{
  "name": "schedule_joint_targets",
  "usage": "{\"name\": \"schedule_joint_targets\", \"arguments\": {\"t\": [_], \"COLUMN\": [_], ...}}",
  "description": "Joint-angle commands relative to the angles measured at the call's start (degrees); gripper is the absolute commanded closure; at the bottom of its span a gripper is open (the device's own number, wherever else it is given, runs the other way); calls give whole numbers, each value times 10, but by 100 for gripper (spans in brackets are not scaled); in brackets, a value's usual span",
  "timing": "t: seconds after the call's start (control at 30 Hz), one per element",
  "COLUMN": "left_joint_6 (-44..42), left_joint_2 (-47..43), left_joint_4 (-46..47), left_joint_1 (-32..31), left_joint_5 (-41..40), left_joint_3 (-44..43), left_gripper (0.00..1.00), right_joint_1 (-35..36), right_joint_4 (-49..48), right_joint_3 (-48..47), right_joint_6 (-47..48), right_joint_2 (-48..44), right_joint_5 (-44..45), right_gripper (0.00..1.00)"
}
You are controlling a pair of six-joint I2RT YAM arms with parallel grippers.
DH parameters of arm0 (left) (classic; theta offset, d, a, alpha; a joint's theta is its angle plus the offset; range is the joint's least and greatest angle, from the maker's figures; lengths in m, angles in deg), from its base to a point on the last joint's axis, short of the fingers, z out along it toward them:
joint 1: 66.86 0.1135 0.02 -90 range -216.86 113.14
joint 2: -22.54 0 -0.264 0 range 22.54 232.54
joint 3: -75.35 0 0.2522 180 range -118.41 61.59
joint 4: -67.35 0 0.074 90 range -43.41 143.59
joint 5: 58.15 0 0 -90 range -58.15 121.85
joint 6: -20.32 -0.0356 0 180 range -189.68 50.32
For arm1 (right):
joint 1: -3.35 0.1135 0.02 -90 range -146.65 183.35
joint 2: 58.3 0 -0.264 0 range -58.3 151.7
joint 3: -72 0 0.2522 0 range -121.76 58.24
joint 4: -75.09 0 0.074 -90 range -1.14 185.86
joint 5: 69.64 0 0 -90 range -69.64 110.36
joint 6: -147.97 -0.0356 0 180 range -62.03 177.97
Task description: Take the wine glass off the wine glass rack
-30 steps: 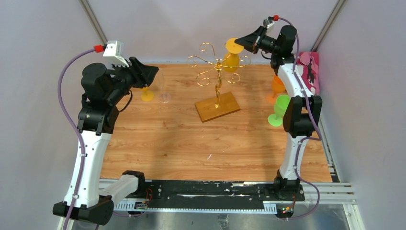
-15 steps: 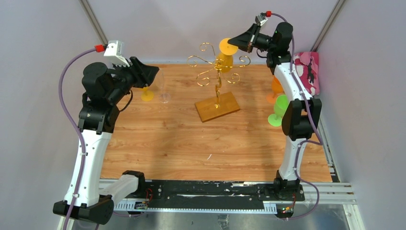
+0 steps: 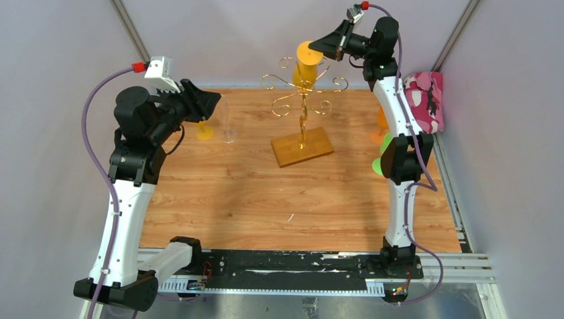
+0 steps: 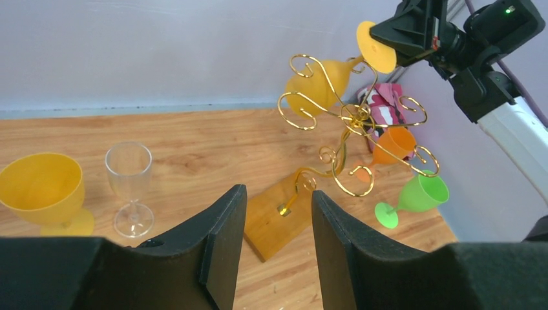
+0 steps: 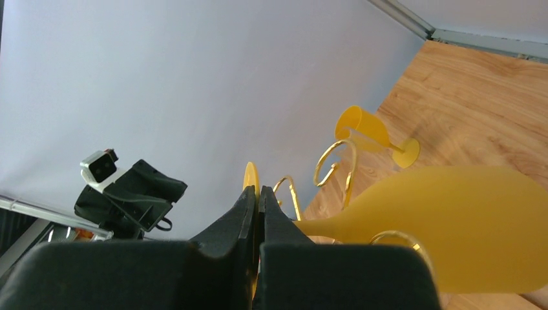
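The gold wire wine glass rack (image 3: 302, 100) stands on its amber wooden base (image 3: 301, 147) at the table's middle back. My right gripper (image 3: 328, 45) is shut on the round foot of a yellow wine glass (image 3: 306, 65) and holds it upside down, its bowl still among the rack's curled arms. In the right wrist view the jaws pinch the thin yellow foot (image 5: 251, 178), with the bowl (image 5: 452, 226) at the right. In the left wrist view the glass (image 4: 320, 81) hangs by the rack's top spirals (image 4: 349, 123). My left gripper (image 3: 206, 103) is open and empty at the left.
A yellow goblet (image 3: 204, 130) and a clear glass (image 3: 229, 126) stand at the back left by the left gripper. An orange glass (image 4: 391, 145) and a green glass (image 4: 413, 197) stand at the right, near a pink cloth (image 3: 427, 96).
My right gripper has risen and moved left, lifting the yellow glass up among the rack's arms. The left arm has not moved.
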Motion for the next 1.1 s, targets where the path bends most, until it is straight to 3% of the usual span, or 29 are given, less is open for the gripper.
{"name": "schedule_joint_targets", "arguments": {"t": [0.0,0.4,0.57,0.9,1.07], "left_joint_6": [-9,-13,-11,-7,-14], "left_joint_2": [-7,-14,-10,24,58], "left_joint_4": [-13,-20,-12,11,14], "left_joint_1": [-2,-2,-2,-2,-2], "left_joint_5": [-4,-15,-18,-44,-89], "left_joint_3": [-2,5,13,24,-6], "left_gripper": [53,53,54,53,53], "right_joint_1": [-2,-60,-96,-148,-152], "right_joint_4": [-1,-47,-103,-122,17], "right_joint_3": [-45,-34,29,188,241], "right_joint_6": [-14,-29,-57,-9,146], "right_joint_2": [39,46,7,-161,-309], "right_joint_5": [23,61,54,34,56], "right_gripper": [100,100,100,100,100]}}
